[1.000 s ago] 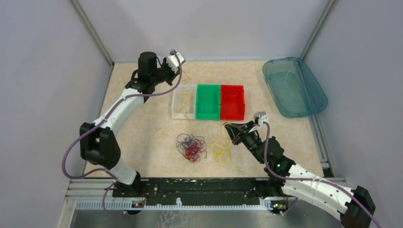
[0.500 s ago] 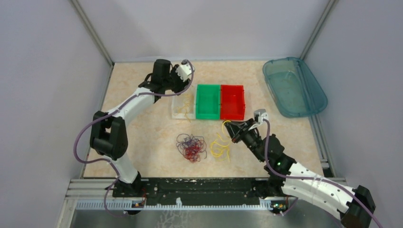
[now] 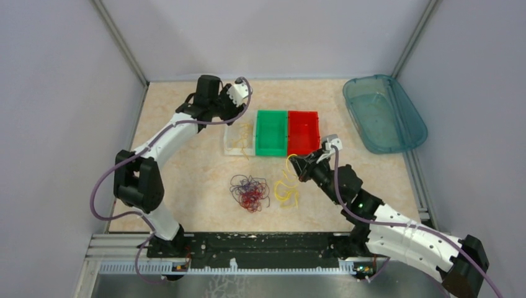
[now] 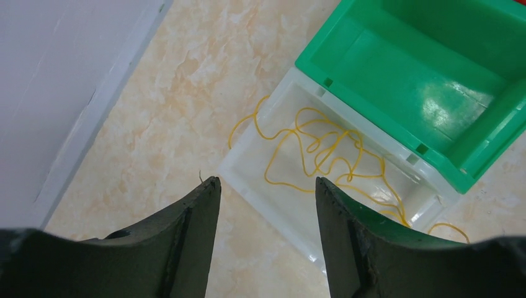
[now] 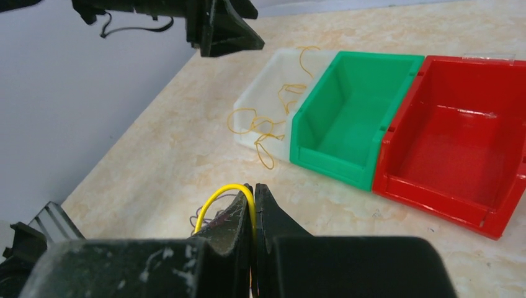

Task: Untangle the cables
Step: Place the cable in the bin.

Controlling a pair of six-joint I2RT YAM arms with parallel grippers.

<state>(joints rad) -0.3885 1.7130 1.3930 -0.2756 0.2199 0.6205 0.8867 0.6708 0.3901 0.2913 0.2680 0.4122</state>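
Green bin (image 4: 434, 93) looks glossy plastic (tabletop (image 4: 186, 93) matt).

High top and close wrist views share green bin (image 3: 271, 132).

A clear bin (image 3: 229, 139), a green bin (image 3: 271, 133) and a red bin (image 3: 303, 133) stand in a row and bar the middle of the desk (image 3: 186, 180), leaving open lanes on the left up to the side wall (image 3: 62, 124) and on the right before the blue tub (image 3: 384, 112). Nearer, a dark-and-red wire tangle (image 3: 249, 191) and the yellow wires (image 3: 287, 192) lie side by side with a narrow gap between, and the right gripper (image 3: 298, 166), pinched on the yellow wires, fills the space up to the red bin. The left gripper (image 4: 267, 186) hangs wide-jawed above the clear bin's far end.
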